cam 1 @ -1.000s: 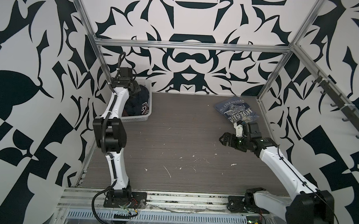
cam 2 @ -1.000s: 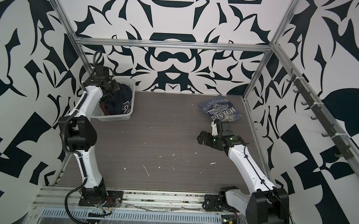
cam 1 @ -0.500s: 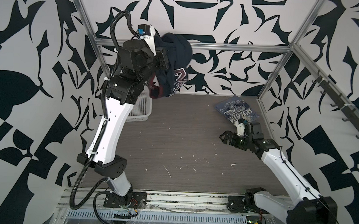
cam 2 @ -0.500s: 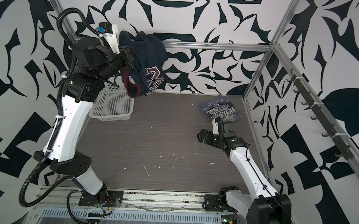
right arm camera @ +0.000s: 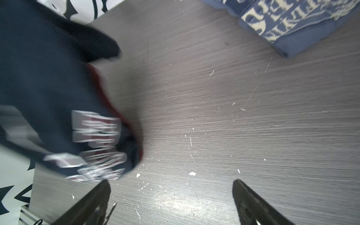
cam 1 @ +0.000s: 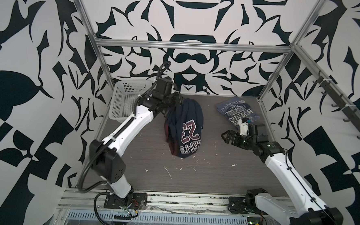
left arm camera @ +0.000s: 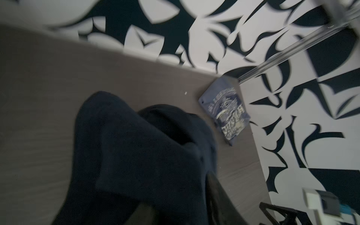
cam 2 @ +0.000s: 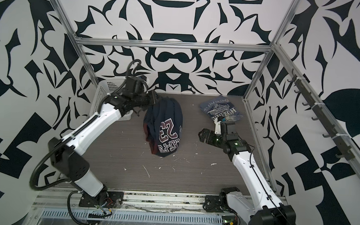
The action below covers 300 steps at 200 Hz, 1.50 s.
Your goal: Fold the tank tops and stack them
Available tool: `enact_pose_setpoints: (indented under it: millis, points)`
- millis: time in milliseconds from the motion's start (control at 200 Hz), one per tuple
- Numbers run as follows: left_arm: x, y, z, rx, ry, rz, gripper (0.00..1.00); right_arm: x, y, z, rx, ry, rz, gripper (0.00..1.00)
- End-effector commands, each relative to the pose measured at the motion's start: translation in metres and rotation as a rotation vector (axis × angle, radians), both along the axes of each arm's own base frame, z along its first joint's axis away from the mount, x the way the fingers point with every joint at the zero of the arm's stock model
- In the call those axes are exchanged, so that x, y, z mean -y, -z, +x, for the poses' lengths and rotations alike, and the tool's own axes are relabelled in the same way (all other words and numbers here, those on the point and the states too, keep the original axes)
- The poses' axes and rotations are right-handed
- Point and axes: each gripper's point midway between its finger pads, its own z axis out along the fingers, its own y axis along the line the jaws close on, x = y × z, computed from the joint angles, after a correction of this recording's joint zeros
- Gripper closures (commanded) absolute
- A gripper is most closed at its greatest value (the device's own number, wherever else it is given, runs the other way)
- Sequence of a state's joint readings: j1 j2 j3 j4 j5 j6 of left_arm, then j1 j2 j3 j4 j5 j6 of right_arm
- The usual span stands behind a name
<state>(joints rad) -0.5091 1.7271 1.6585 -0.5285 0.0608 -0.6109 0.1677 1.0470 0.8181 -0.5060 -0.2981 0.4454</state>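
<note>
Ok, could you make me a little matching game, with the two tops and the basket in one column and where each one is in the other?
Things:
1. navy tank top
2. slate-blue tank top
3. white basket

Places:
A. standing in the back left corner of the table
B. lying flat by the back right corner
C. bunched up near the middle, number print showing

Pairs: 1-C, 2-B, 3-A.
</note>
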Motion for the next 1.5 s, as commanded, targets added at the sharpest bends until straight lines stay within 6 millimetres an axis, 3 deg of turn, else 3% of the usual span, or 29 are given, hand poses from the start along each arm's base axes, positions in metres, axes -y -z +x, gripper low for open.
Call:
enact_pose_setpoints:
  millis: [0, 100, 325, 445, 465, 590, 675, 810, 950, 1080, 1245, 1380, 1495]
  points:
    - [-0.006, 0.038, -0.015, -0.151, 0.008, 0.071, 0.41, -0.012, 0.004, 0.002, -0.021, -0.032, 0.029, 0.00]
    - [-0.026, 0.032, -0.025, -0.080, -0.036, 0.098, 0.30, -0.031, 0.018, -0.003, -0.052, -0.064, 0.014, 0.01]
    - [-0.069, 0.015, -0.066, 0.062, -0.088, 0.138, 0.27, -0.112, 0.046, -0.028, -0.090, -0.202, -0.025, 0.02]
    - [-0.086, 0.029, -0.084, 0.070, -0.110, 0.157, 0.25, -0.146, 0.075, -0.038, -0.162, -0.235, -0.056, 0.03]
    - [-0.089, 0.023, -0.090, 0.088, -0.111, 0.146, 0.25, -0.151, 0.082, -0.039, -0.179, -0.244, -0.063, 0.04]
    - [-0.089, 0.044, -0.096, 0.031, -0.090, 0.167, 0.25, -0.170, 0.106, -0.038, -0.231, -0.280, -0.139, 0.09]
    - [-0.076, 0.063, -0.090, -0.038, -0.048, 0.174, 0.25, -0.165, 0.117, -0.032, -0.251, -0.278, -0.222, 0.16]
    - [-0.048, 0.090, -0.074, -0.122, 0.016, 0.185, 0.25, -0.138, 0.133, -0.020, -0.259, -0.249, -0.376, 0.23]
    - [-0.034, 0.123, -0.053, -0.190, 0.023, 0.235, 0.25, -0.089, 0.150, 0.002, -0.316, -0.164, -0.429, 0.30]
    - [-0.024, 0.144, -0.038, -0.228, 0.038, 0.287, 0.25, -0.044, 0.152, 0.021, -0.354, -0.072, -0.397, 0.31]
    - [-0.017, 0.160, -0.029, -0.262, 0.048, 0.332, 0.28, -0.010, 0.137, 0.038, -0.345, -0.002, -0.373, 0.30]
    - [0.005, 0.173, -0.033, -0.280, 0.107, 0.331, 0.30, -0.010, 0.114, 0.036, -0.298, 0.004, -0.328, 0.26]
    - [-0.001, 0.187, -0.030, -0.310, 0.066, 0.381, 0.39, -0.037, 0.097, 0.018, -0.254, -0.038, -0.239, 0.24]
